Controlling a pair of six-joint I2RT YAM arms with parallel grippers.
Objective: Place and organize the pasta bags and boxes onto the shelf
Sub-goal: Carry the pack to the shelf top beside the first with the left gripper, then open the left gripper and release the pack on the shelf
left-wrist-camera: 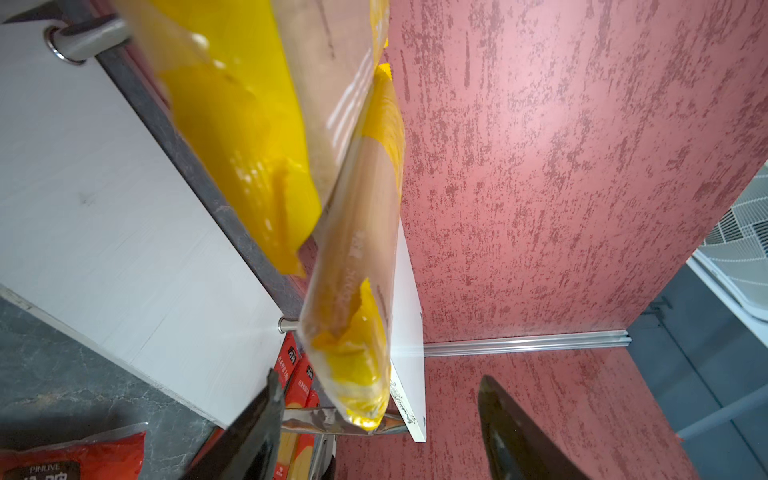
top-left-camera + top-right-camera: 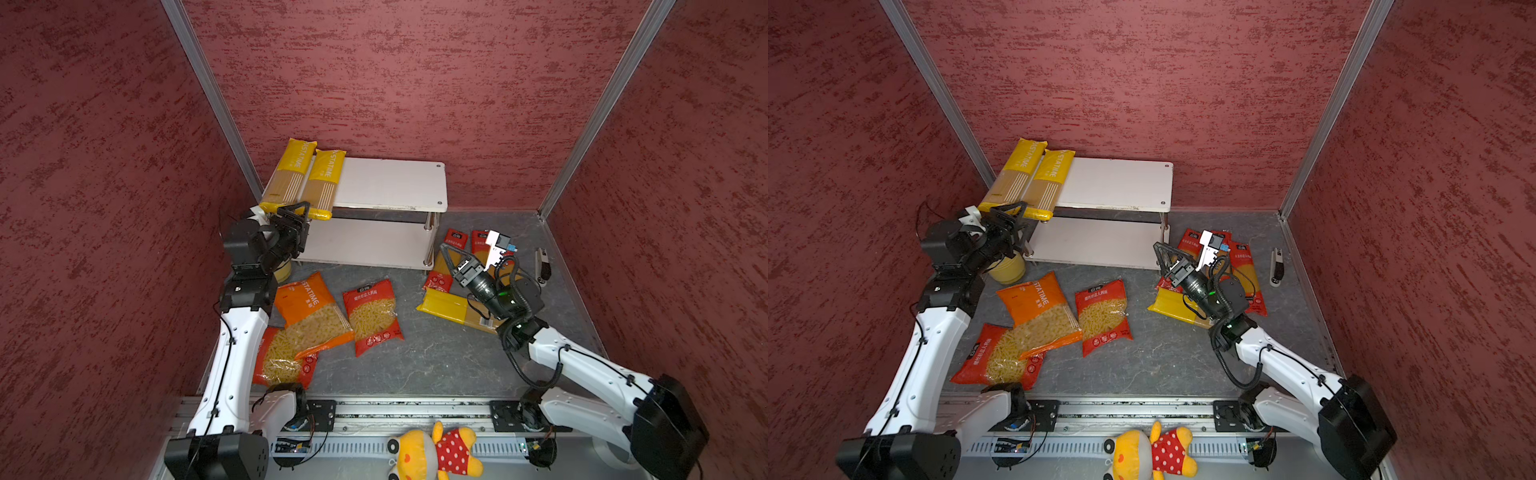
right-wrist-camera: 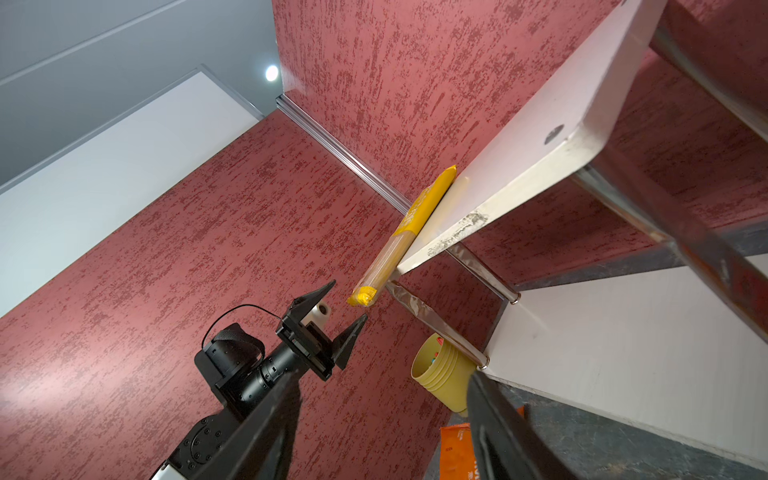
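Note:
The white two-tier shelf [image 2: 390, 183] stands against the back wall. Two yellow spaghetti packs [image 2: 291, 174] [image 2: 324, 183] lie side by side on the left end of its top board, and their near ends overhang the front edge. My left gripper [image 2: 297, 214] is open just in front of those ends; in the left wrist view the nearer pack [image 1: 357, 266] pokes between the spread jaws untouched. My right gripper [image 2: 446, 251] hovers open and empty over red spaghetti packs [image 2: 453, 245] on the floor right of the shelf. Another yellow pack [image 2: 444, 305] lies under that arm.
On the floor in front of the shelf lie an orange macaroni bag [image 2: 307, 307] and two red short-pasta bags [image 2: 374, 316] [image 2: 278, 361]. A yellow cup [image 2: 284, 272] stands by the shelf's left front post. A small white device [image 2: 542, 264] lies near the right wall, and a plush toy [image 2: 436, 455] lies at the front rail.

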